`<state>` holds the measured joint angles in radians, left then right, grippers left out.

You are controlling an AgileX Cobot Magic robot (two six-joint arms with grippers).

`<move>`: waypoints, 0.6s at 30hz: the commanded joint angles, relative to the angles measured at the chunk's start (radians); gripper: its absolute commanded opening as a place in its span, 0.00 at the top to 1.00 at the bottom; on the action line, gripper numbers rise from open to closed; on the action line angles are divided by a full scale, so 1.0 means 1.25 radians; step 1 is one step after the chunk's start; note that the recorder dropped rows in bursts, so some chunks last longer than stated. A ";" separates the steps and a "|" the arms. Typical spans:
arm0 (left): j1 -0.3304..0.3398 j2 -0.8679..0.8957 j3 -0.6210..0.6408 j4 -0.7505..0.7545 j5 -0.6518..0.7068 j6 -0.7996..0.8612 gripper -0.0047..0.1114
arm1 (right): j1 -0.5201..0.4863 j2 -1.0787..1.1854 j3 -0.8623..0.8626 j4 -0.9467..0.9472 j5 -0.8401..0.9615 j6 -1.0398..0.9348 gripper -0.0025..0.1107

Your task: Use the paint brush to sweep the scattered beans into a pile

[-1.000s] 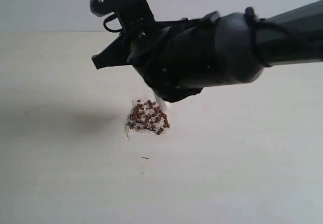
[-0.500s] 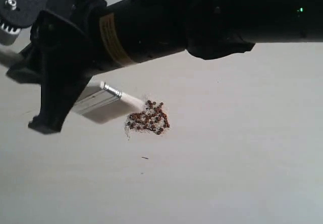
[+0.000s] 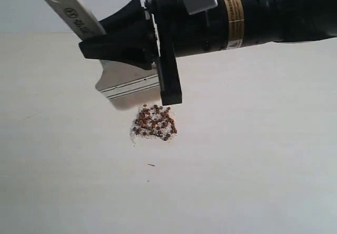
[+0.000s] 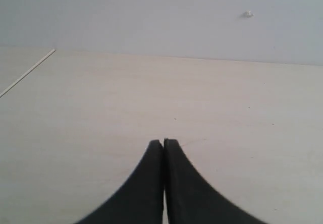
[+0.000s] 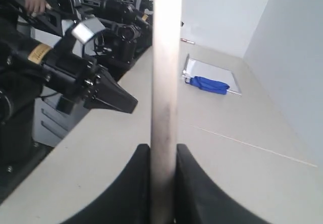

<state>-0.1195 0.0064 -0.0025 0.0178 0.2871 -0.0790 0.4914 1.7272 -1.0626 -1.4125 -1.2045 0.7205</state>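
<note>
The beans lie in one compact reddish-brown pile on the pale table, ringed with whitish crumbs. My right gripper reaches in from the right and is shut on the paint brush. The brush's wooden handle with its hole points up and to the left. Its silver ferrule hangs just above and left of the pile, off the table; the bristles are hidden behind the gripper. In the right wrist view the handle runs straight between the right gripper's jaws. My left gripper is shut and empty over bare table.
A small dark speck lies on the table in front of the pile. In the right wrist view the left arm's black gripper stands by the table edge, with more equipment behind it. A white sheet with a blue cloth lies farther along.
The right arm has swung about over the pile. Half a second ago the brush lay low with its bristles at the pile's left edge; now it is raised with the handle up. The pile looks unchanged.
</note>
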 commanded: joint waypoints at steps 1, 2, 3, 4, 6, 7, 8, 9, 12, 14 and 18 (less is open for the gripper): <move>-0.001 -0.005 0.002 0.003 -0.003 0.003 0.96 | -0.059 0.042 0.003 0.036 -0.013 -0.133 0.98; -0.001 -0.005 0.002 0.003 -0.003 0.003 0.96 | -0.075 0.058 0.003 0.059 -0.013 -0.174 0.98; -0.001 -0.005 0.002 0.003 -0.003 0.003 0.96 | -0.087 0.071 0.003 0.086 -0.013 -0.215 0.98; -0.001 -0.005 0.002 0.003 -0.003 0.003 0.96 | -0.102 0.091 0.003 0.139 -0.013 -0.258 0.98; -0.001 -0.005 0.002 0.003 -0.003 0.003 0.96 | -0.109 0.133 -0.007 0.202 -0.013 -0.349 0.98; -0.001 -0.005 0.002 0.003 -0.003 0.003 0.96 | -0.109 0.151 -0.021 0.202 -0.013 -0.359 0.98; -0.001 -0.005 0.002 0.003 -0.003 0.003 0.96 | -0.109 0.170 -0.037 0.189 -0.013 -0.359 0.98; -0.001 -0.005 0.002 0.003 -0.003 0.003 0.96 | -0.109 0.188 -0.055 0.161 -0.013 -0.359 0.98; -0.001 -0.005 0.002 0.003 -0.003 0.003 0.96 | -0.109 0.232 -0.097 0.059 -0.013 -0.350 0.98; -0.001 -0.005 0.002 0.003 -0.003 0.003 0.96 | -0.109 0.256 -0.114 0.015 -0.013 -0.350 0.98; -0.001 -0.005 0.002 0.003 -0.003 0.003 0.96 | -0.109 0.292 -0.114 0.017 -0.013 -0.416 0.98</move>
<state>-0.1195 0.0064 -0.0025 0.0178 0.2871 -0.0790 0.3590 2.0677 -1.1935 -1.3859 -1.2097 0.2639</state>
